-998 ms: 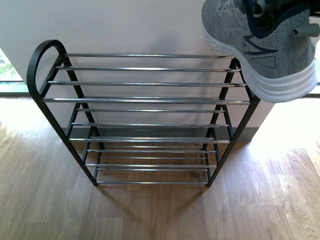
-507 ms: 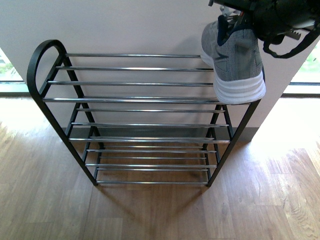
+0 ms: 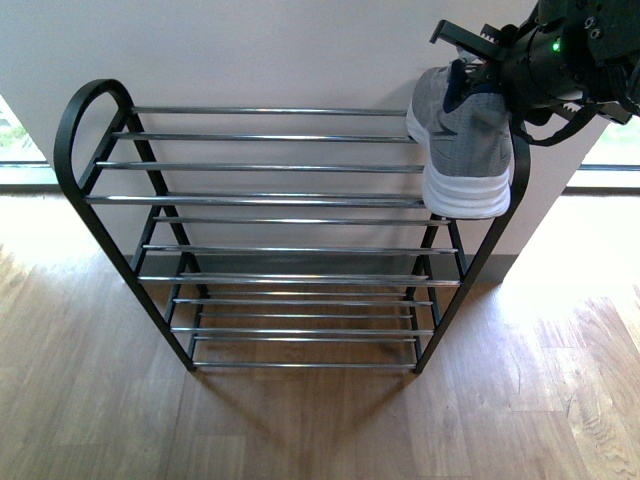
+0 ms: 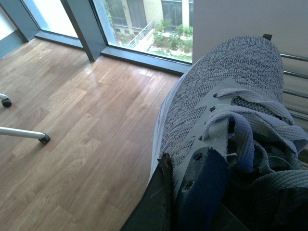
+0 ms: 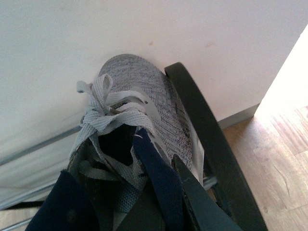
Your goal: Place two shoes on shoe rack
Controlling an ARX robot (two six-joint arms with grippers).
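Placement of first sneaker (image 3: 465,150) on shoe rack (image 3: 270,200) is in hand, upper right of frame; right gripper (image 3: 487,72) grips its collar and, I judge, should release next, while left gripper (image 4: 168,207) grips second sneaker (image 4: 226,96).

The shoe rack (image 3: 270,200) stands on the wooden floor (image 3: 300,430). One grey sneaker (image 3: 465,150) sits on its top bars, just below the right gripper (image 3: 480,72)

Bright daylight, window (image 4: 144,21) glare, soft shadows under rack (image 3: 270,200), sharp focus
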